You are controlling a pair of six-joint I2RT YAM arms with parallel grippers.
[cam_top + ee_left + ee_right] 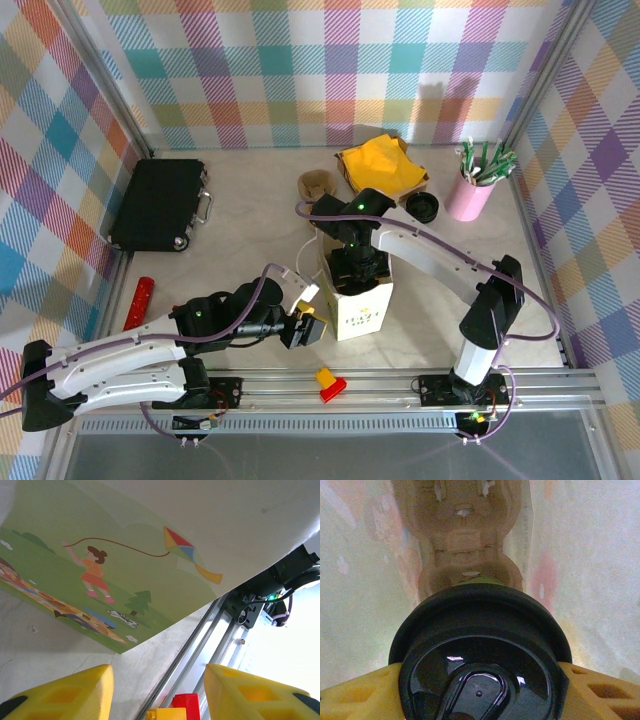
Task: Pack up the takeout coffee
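Black-lidded takeout coffee held by right hand, inside paper bag

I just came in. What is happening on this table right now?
The right gripper is closed on the black-lidded takeout coffee and has it down inside the white paper bag, above a brown tray at the bottom. The left gripper is open beside the bag's printed side, with nothing between its fingers. The cup is not yet released.

black case 1 | paper bag 1 | pink cup 1 | takeout coffee 1
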